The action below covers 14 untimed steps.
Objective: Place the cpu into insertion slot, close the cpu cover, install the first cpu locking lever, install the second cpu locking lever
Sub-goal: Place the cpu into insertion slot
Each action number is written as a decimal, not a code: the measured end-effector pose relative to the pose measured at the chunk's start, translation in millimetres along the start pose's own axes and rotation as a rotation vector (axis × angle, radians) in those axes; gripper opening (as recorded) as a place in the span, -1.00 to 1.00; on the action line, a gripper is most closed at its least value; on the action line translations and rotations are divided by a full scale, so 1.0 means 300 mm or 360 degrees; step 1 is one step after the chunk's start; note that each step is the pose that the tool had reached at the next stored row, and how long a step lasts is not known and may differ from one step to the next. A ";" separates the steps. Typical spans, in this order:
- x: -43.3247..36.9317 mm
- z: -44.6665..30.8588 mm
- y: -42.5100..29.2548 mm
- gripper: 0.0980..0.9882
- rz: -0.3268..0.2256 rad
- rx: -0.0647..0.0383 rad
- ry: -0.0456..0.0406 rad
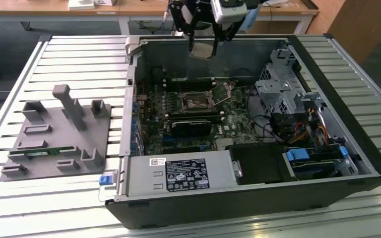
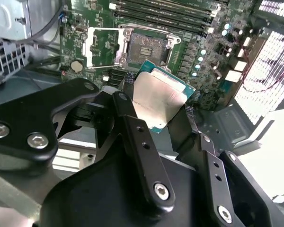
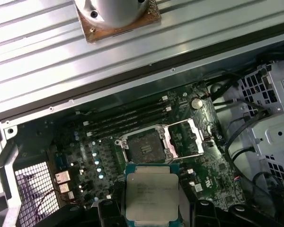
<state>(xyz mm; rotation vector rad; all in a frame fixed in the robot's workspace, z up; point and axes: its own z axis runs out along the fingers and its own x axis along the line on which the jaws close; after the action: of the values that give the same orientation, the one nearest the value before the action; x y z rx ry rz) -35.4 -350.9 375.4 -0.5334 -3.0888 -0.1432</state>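
Observation:
My gripper (image 1: 202,45) hangs above the back of the open computer case (image 1: 349,124), shut on the cpu (image 1: 202,49). In both wrist views the cpu (image 2: 158,97) (image 3: 151,194) is a flat silvery square with a teal edge, pinched on two sides by the black fingers (image 2: 132,125). Well below it on the green motherboard lies the insertion slot (image 1: 194,102) (image 2: 146,47) (image 3: 142,146), bare, with a dark centre. The cpu cover (image 2: 100,46) (image 3: 184,139) is swung open and lies flat beside the slot.
Inside the case are a labelled power supply box (image 1: 177,176), a metal drive cage (image 1: 283,89) with cables, long memory slots (image 3: 128,118) and a black card (image 1: 190,126). A grey fixture with posts (image 1: 58,134) stands on the slatted table at the exterior view's left.

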 end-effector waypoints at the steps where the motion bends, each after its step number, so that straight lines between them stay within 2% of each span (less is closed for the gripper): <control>1: 0.000 0.000 0.000 -0.01 0.0024 0.0000 -0.0002; 14: 0.000 0.007 -0.001 -0.01 0.0381 -0.0007 -0.0034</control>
<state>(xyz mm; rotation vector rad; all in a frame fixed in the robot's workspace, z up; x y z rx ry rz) -35.4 -351.0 373.4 -0.9035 -3.0130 -0.1434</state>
